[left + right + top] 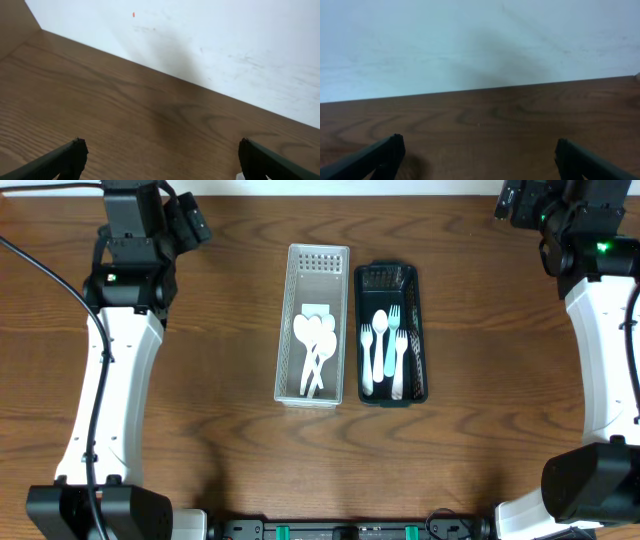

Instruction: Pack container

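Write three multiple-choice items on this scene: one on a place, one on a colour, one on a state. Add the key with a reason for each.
1. Where does the black tray sit relative to the white tray?
A. Beside it, on the right arm's side
B. Stacked inside it
C. Upside down on top of it

2. One fork in the black tray is not white. What colour is it?
A. Red
B. Light blue
C. Yellow

3. What state are the left gripper and right gripper in?
A. Both shut on spoons
B. One holding a fork
C. Both open, holding nothing

Key:
1 A: the overhead view shows the two trays side by side, with the black one nearer the right arm.
2 B: that fork looks pale blue among white cutlery.
3 C: each wrist view shows the jaws wide apart with nothing between them.
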Robot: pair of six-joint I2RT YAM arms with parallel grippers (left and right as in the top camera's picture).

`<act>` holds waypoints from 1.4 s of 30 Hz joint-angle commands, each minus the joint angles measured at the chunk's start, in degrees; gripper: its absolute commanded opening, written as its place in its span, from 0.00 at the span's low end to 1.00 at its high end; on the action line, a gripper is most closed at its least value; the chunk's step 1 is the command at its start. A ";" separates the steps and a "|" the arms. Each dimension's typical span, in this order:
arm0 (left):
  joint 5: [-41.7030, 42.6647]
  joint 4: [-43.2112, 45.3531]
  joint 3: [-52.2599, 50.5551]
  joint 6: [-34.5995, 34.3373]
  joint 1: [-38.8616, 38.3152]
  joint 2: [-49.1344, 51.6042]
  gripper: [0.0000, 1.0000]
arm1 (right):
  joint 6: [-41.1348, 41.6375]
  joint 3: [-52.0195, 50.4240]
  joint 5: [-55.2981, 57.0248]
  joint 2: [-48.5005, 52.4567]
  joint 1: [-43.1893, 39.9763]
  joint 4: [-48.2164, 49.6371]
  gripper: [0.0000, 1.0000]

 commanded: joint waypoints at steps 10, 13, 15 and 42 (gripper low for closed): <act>12.33 -11.45 -2.82 1.09 0.22 3.52 0.98 | -0.09 0.02 0.92 4.22 0.24 -23.23 0.99; 15.65 -14.64 -2.82 1.09 0.24 7.52 0.98 | 0.61 0.02 0.63 7.19 0.72 -27.30 0.99; 18.05 -15.98 -2.82 1.11 -0.17 10.25 0.98 | 0.59 0.02 0.63 9.14 1.60 -29.42 0.99; 18.01 -22.05 -2.82 1.14 -8.35 20.35 0.98 | -0.26 0.02 -1.31 23.12 10.43 -33.14 0.99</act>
